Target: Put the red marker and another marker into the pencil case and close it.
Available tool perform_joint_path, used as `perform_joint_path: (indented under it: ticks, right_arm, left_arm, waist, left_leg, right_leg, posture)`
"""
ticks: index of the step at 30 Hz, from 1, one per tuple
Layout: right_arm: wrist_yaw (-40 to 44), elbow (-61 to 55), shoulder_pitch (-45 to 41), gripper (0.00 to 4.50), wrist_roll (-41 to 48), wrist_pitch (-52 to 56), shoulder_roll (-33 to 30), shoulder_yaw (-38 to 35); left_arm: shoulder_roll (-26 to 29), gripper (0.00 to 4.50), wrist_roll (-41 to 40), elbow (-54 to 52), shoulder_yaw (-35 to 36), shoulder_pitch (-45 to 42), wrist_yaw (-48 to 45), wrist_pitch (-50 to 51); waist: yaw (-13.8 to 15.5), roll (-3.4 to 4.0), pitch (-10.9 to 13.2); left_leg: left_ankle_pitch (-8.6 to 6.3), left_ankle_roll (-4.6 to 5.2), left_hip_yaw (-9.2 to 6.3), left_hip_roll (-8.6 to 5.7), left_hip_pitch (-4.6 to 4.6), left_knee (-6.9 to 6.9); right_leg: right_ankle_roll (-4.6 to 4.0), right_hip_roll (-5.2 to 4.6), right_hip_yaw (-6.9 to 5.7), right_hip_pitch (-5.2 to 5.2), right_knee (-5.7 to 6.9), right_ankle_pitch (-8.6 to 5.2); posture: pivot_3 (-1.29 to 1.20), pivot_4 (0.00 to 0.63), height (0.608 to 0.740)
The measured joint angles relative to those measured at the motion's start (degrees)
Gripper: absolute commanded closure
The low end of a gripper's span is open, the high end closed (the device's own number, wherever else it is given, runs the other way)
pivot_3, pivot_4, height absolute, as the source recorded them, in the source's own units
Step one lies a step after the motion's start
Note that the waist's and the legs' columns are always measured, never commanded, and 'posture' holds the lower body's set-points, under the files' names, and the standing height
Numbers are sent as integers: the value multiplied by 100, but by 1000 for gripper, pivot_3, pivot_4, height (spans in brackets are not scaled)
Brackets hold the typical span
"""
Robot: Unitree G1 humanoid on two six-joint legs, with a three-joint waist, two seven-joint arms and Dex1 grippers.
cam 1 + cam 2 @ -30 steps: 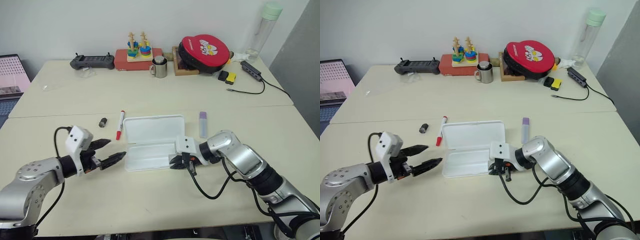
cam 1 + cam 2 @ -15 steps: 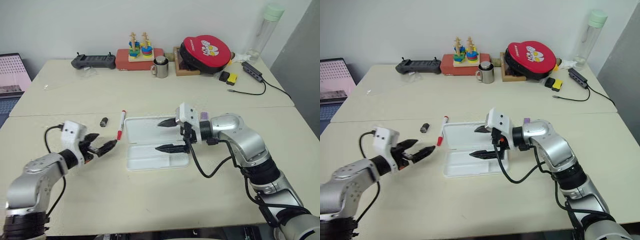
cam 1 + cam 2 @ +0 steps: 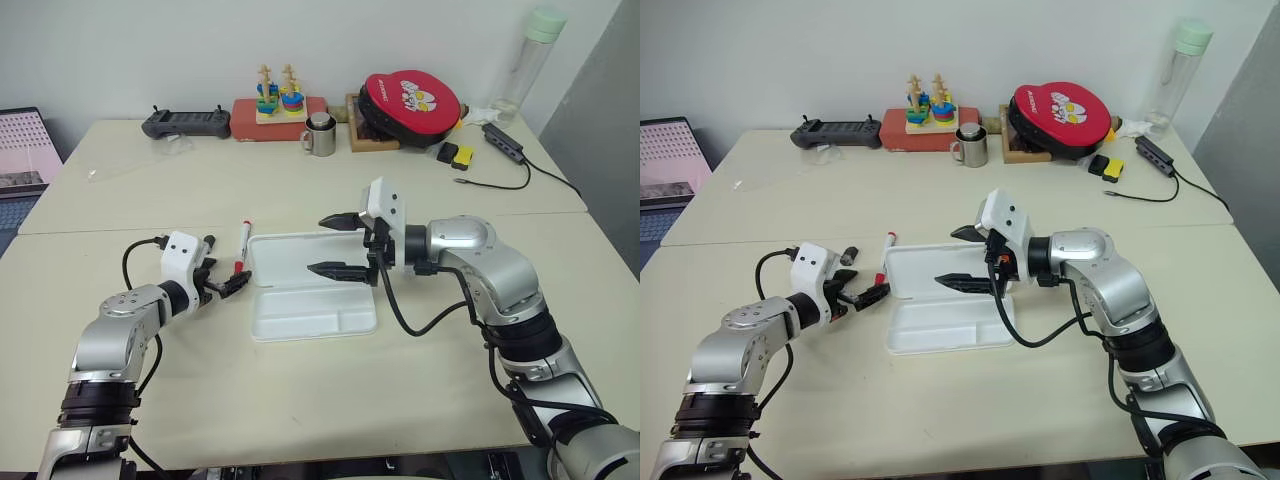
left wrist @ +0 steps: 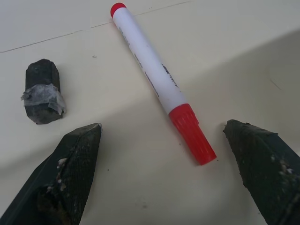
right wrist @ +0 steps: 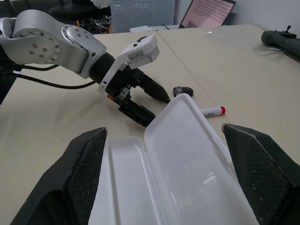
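Note:
The red marker [image 3: 241, 248] lies on the table just left of the open white pencil case [image 3: 312, 312], red cap toward me. My left gripper [image 3: 228, 283] is open and low at the cap end. In the left wrist view its fingers [image 4: 70, 173] stand either side of the red marker [image 4: 159, 89] without touching it. My right gripper [image 3: 335, 245] is open and hovers over the case's lid [image 5: 187, 159], pointing left. The other marker is hidden behind my right arm.
A small dark stubby cylinder [image 4: 43, 91] lies just left of the red marker. Along the back edge stand a controller [image 3: 185, 122], a stacking toy on a red box [image 3: 277, 100], a metal mug [image 3: 320, 135], a red round case [image 3: 410, 100] and a bottle [image 3: 527, 62].
My right gripper let go at the case's front edge, opened, and rose to hover over the lid. My left gripper moved forward and down to the red marker's cap end.

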Motion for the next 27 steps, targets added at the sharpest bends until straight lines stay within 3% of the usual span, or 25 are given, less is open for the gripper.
perform_joint_path:
  ticks: [14,16,27]
  right_arm:
    - [-427,-184,-333,361,905,317,381,-559]
    - [-464,-184,-375,35,928,344,376,-566]
    - [-491,-160,-428,0,1117,394,341,-579]
  left_arm:
    - [-265,3557,264,426,-71,-337,19,-270]
    - [-271,3939,282,453,-68,-349,45,-287]
    - [-345,4068,345,555,-45,-300,145,-613]
  waist:
    - [-2,0,-1]
    - [-4,0,-2]
    - [-8,1,-2]
  left_leg:
    - [0,0,-3,-1,0,7]
    - [0,0,-2,-1,0,7]
    - [0,0,-3,-1,-2,14]
  right_leg:
    - [0,-1,0,0,4,0]
    - [0,-1,-1,0,5,0]
    - [0,-1,1,0,6,0]
  posture:
    - [0,150,740]
    - [0,150,740]
    - [0,150,740]
